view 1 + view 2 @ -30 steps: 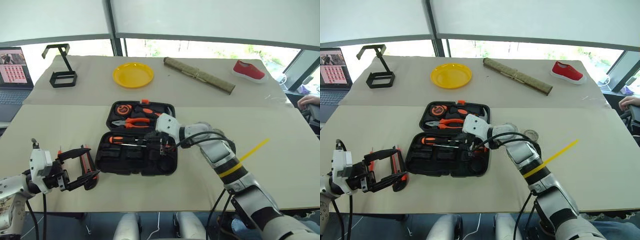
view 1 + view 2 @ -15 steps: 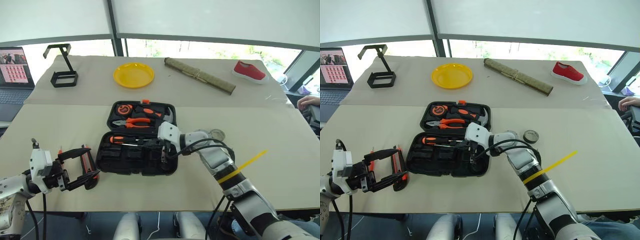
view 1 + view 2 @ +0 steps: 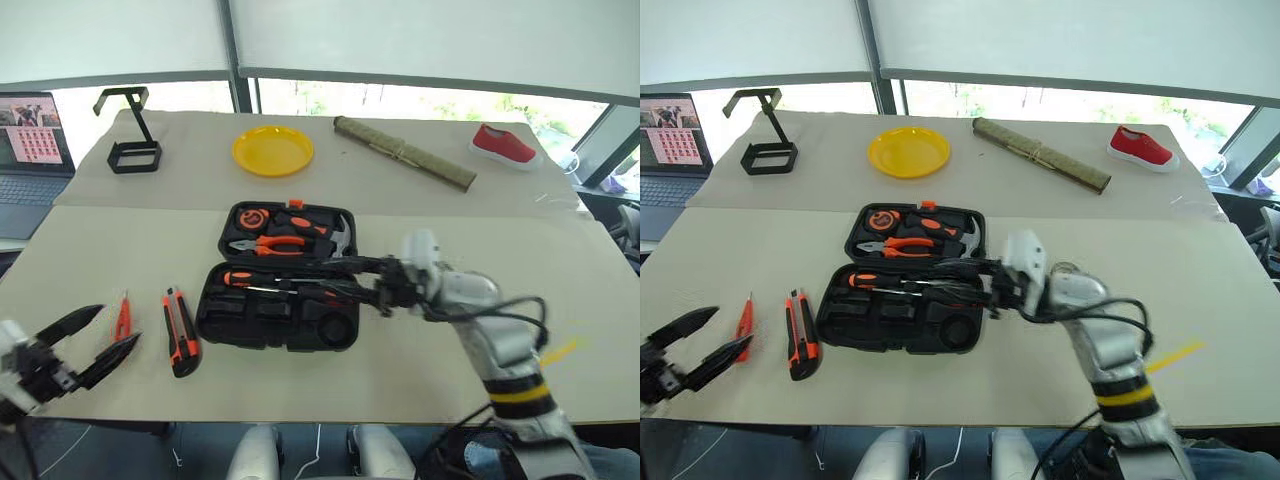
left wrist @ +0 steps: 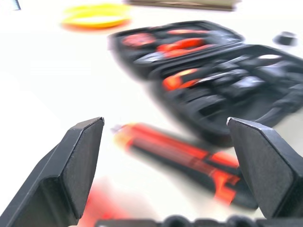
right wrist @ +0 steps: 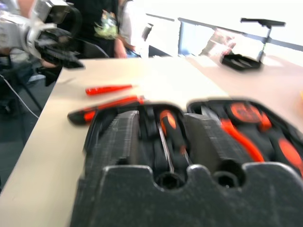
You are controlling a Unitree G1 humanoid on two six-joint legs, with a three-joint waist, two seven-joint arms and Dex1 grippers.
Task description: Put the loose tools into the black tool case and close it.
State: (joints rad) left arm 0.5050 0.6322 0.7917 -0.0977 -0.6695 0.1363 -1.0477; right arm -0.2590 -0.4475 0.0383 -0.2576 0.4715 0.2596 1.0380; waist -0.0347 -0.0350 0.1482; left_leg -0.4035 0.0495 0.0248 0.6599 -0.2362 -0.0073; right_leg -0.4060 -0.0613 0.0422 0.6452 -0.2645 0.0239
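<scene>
The black tool case (image 3: 262,326) lies open mid-table. Pliers (image 3: 268,243), a hammer and a round orange tool fill its far half. Two black-and-orange screwdrivers rest in its near half. My right gripper (image 3: 312,279) reaches in from the right, level over that near half. It is open, with nothing between its fingers. Left of the case, on the table, are the orange-black utility knife (image 3: 180,332) and the small orange tester screwdriver (image 3: 744,318). At the table's near left corner my left gripper (image 3: 117,326) is wide open and empty, just short of the tester. A small round grey roll (image 4: 286,38) sits to the right of the case.
Along the back of the table stand a black wire stand (image 3: 132,146), a yellow plate (image 3: 272,150), a rolled mat (image 3: 402,153) and a red shoe (image 3: 504,143). A laptop (image 3: 30,145) is at the far left. A person stands behind my left arm (image 5: 110,23).
My right gripper has opened and drawn back to the right over the case. My left gripper has pulled away left from the utility knife toward the table's corner.
</scene>
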